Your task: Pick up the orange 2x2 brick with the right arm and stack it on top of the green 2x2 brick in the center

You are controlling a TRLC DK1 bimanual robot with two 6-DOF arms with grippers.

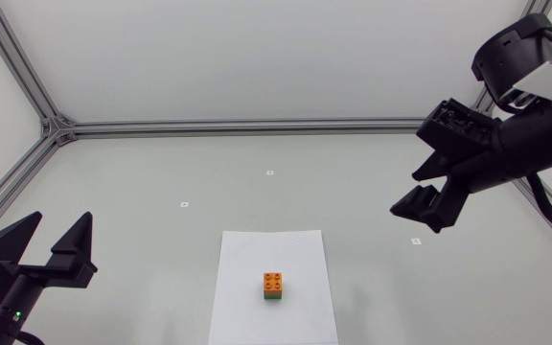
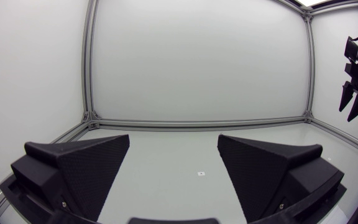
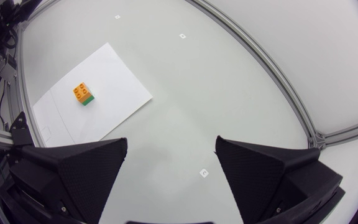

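On the white sheet (image 1: 247, 264), orange brick (image 1: 274, 280) sits atop green brick (image 1: 274, 296).

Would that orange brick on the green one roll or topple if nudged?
Probably not roll: the small orange plastic brick looks boxy and stiff. Seated on the green plastic brick, both would likely slide together across the white paper sheet.

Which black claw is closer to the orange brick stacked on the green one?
Likely right: the right gripper hangs raised, right of the orange 2x2 brick; the left gripper sits low, farther off to its left.
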